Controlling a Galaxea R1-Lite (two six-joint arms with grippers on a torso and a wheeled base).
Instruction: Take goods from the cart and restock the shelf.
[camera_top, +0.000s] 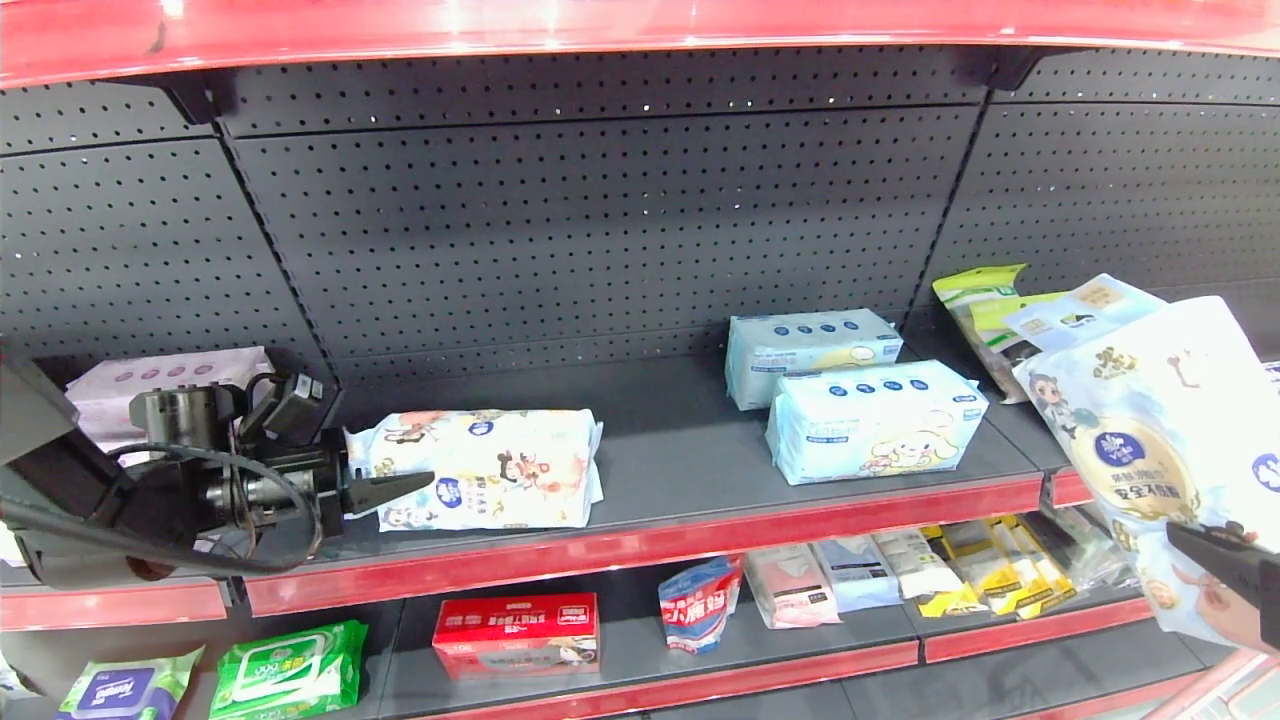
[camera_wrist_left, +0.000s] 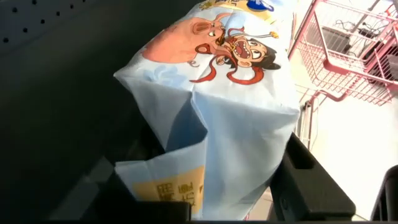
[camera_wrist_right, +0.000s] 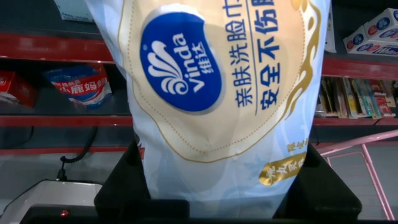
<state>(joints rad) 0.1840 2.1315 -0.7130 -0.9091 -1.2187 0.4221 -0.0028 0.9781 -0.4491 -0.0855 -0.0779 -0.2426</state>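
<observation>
A white tissue pack (camera_top: 490, 465) printed with cartoon figures lies on the grey shelf (camera_top: 680, 450), left of centre. My left gripper (camera_top: 385, 490) is at the pack's left end. In the left wrist view the same pack (camera_wrist_left: 230, 106) fills the space between the two fingers, with my left gripper (camera_wrist_left: 211, 186) shut on its crumpled end. At the right, in front of the shelf, my right gripper (camera_top: 1225, 565) is shut on the bottom of a big white wash-cloth bag (camera_top: 1150, 440), held upright. That bag (camera_wrist_right: 230, 93) sits between the fingers of my right gripper (camera_wrist_right: 227, 186).
Two pale blue tissue packs (camera_top: 810, 355) (camera_top: 875, 420) lie right of centre on the shelf, and a pink pack (camera_top: 165, 380) behind my left arm. Green and yellow pouches (camera_top: 985, 310) lean at the far right. The lower shelf holds a red box (camera_top: 515, 630) and green wipes (camera_top: 290, 670). A pink cart (camera_wrist_left: 354, 56) stands behind.
</observation>
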